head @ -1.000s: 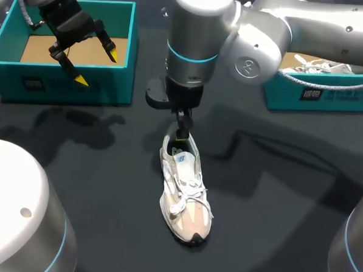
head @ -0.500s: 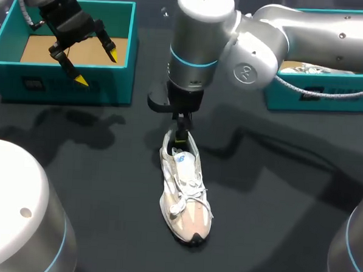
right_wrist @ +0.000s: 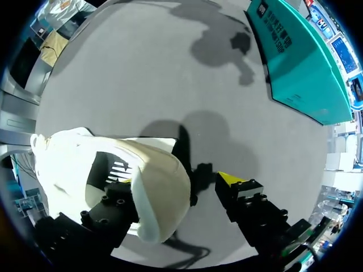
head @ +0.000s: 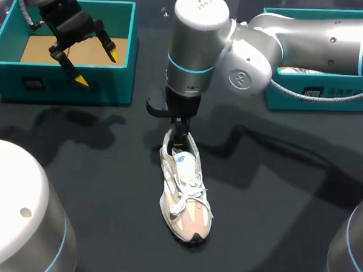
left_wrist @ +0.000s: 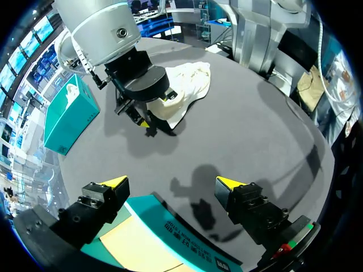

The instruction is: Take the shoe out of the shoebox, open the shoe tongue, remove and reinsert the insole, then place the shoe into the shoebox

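A white and beige shoe (head: 182,191) lies on the dark table, toe toward me, laces loose. My right gripper (head: 180,131) comes straight down on its heel. In the right wrist view the heel collar (right_wrist: 161,187) stands between the fingers of my right gripper (right_wrist: 178,182): one finger is inside the shoe, the other outside with a small gap to the heel, so the gripper is open. My left gripper (head: 97,66) hangs open and empty over the left teal shoebox (head: 68,84). The left gripper (left_wrist: 171,182) faces the shoe (left_wrist: 184,90) from a distance.
A second teal shoebox (head: 317,97) stands at the back right under my right arm, with white things inside. The left shoebox shows a bare brown floor (head: 43,48). Dark table surface surrounds the shoe on all sides.
My right gripper's fingers have drawn closer together around the shoe's heel, and the right arm has shifted slightly. The shoe and the left arm have stayed put.
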Action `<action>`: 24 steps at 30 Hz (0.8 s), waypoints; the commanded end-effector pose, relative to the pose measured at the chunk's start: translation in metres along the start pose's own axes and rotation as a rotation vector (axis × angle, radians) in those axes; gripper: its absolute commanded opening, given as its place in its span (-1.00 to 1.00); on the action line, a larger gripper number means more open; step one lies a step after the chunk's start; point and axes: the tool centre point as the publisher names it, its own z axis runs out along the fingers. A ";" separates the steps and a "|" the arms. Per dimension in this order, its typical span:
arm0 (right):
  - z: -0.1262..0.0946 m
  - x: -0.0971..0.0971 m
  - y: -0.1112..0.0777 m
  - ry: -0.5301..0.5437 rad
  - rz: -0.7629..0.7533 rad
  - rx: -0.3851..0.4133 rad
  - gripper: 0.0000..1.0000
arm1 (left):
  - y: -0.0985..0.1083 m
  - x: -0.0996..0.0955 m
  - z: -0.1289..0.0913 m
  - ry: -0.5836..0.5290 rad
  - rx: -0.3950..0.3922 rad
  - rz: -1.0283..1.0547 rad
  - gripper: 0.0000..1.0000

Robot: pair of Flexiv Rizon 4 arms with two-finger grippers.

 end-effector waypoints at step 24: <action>0.014 0.004 0.005 0.021 0.018 0.024 0.05 | 0.000 0.000 0.000 0.002 -0.002 0.000 1.00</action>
